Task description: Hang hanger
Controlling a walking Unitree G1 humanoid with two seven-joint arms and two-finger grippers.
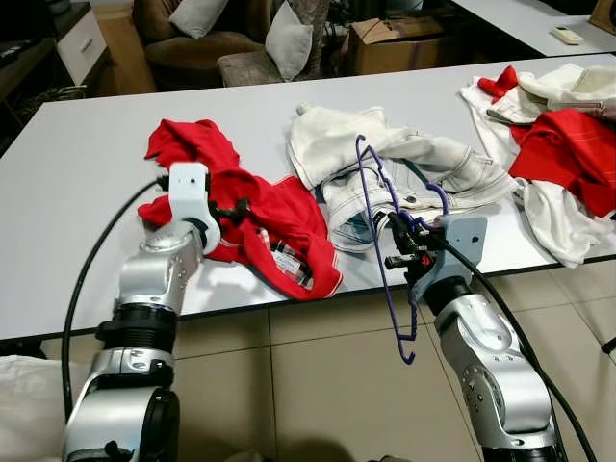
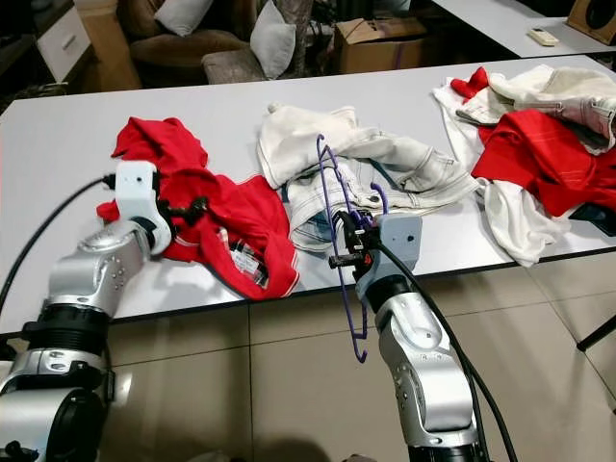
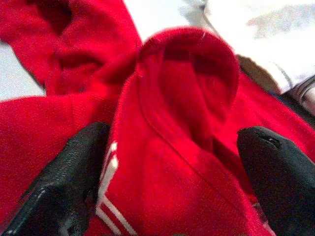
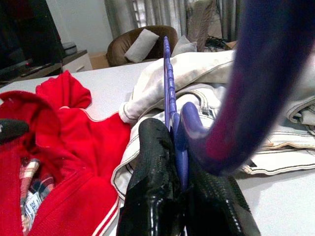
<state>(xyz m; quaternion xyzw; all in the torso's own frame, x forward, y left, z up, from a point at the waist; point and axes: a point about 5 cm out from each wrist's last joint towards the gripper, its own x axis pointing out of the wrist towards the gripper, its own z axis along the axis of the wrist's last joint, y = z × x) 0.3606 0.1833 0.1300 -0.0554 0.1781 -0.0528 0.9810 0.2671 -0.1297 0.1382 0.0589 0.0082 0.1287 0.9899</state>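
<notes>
Gripping: right claw point(image 1: 399, 241) has its fingers pinched tight on the purple hanger point(image 1: 380, 207), held upright at the table point(image 1: 67, 173) edge.
Hanger: hook end curls just beside the right claw; frame rises above it and hangs below it.
Left claw point(image 1: 236, 209): fingers point(image 3: 69, 182) spread wide, straddling a fold of the red shirt point(image 1: 279, 217), holding nothing.
White garment point(image 1: 385, 159): just beyond the right claw.

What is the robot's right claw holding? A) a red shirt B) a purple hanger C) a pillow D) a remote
B: the right claw is shut on the purple hanger, which stands up beside the white clothes.
</notes>
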